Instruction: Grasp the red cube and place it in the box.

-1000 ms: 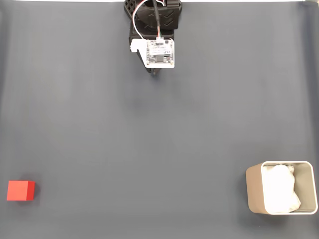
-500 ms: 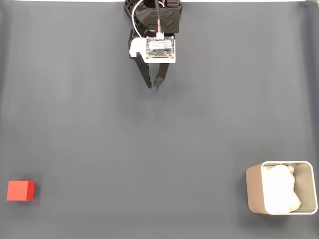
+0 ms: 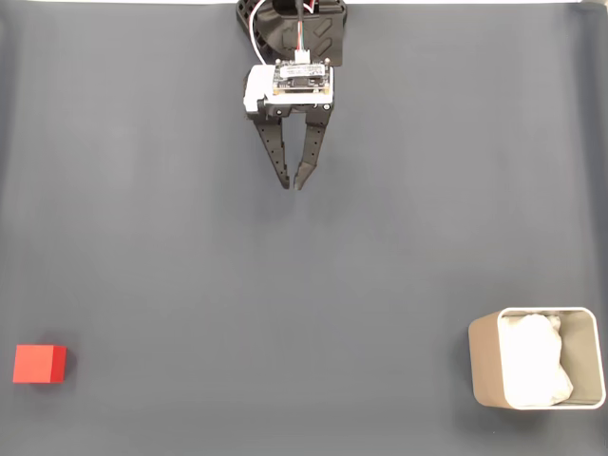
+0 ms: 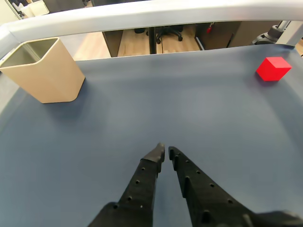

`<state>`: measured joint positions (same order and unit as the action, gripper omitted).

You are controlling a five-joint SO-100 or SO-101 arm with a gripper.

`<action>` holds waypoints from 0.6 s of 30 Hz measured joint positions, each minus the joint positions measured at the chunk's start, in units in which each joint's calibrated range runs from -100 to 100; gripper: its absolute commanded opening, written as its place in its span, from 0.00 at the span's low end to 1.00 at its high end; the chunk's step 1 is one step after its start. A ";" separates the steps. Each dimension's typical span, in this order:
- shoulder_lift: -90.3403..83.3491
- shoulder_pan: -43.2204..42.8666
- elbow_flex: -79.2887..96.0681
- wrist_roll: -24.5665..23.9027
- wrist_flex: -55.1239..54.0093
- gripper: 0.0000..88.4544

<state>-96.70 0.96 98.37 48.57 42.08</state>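
Note:
The small red cube [image 3: 39, 364] rests on the dark mat at the lower left of the fixed view; the wrist view has it at the far right [image 4: 273, 68]. The beige box [image 3: 483, 366] with white padding inside stands at the lower right of the fixed view, and at the upper left in the wrist view [image 4: 45, 73]. My gripper [image 3: 292, 183] hangs at the top centre of the fixed view, far from both, fingers pointing down the picture. Its black fingertips nearly touch [image 4: 165, 152] with nothing between them.
A dark blue-grey mat [image 3: 304, 285] covers the whole work surface. Its far edge has a pale raised rim [image 4: 156, 14] in the wrist view, with a floor and chair legs beyond it.
The arm has reached out from its folded pose; the fingers now extend further down the fixed view. Cube and box have not moved.

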 measured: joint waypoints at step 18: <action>22.15 -1.34 -22.51 0.00 -3.74 0.00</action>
<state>-74.55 -0.37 75.86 48.57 38.35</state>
